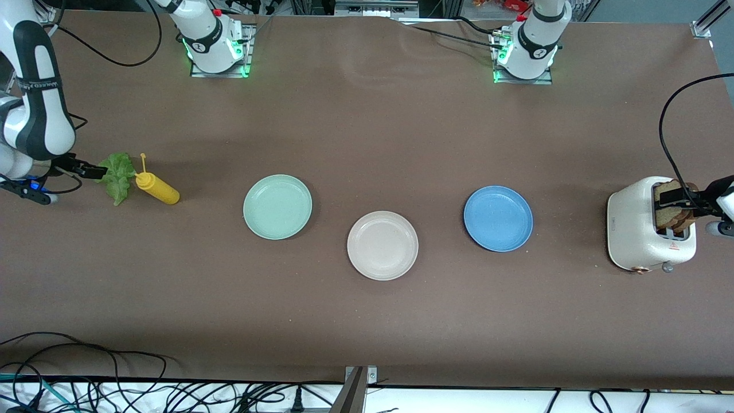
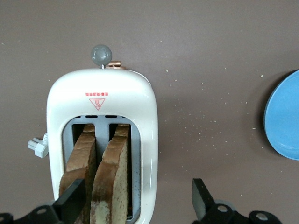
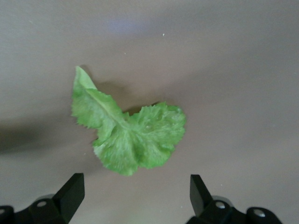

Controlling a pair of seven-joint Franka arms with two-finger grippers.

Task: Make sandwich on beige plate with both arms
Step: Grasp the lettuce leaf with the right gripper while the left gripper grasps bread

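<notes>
Between mint and blue plates: beige plate (image 1: pixel 382 245), bare. Toward left arm's end: white toaster (image 1: pixel 651 232), red triangle label unreadable, two brown bread slices (image 2: pixel 100 175) inside, left gripper (image 2: pixel 135 198) above, wide open, empty. Toward right arm's end: right gripper (image 3: pixel 135 192) over lettuce (image 3: pixel 126 137), wide open, empty.

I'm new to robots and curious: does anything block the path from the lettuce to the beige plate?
Possibly. The lettuce lies at the right arm's end of the table, under the open right gripper. Between it and the beige plate lie the yellow bottle and the green plate; lifting over them should clear both.
</notes>
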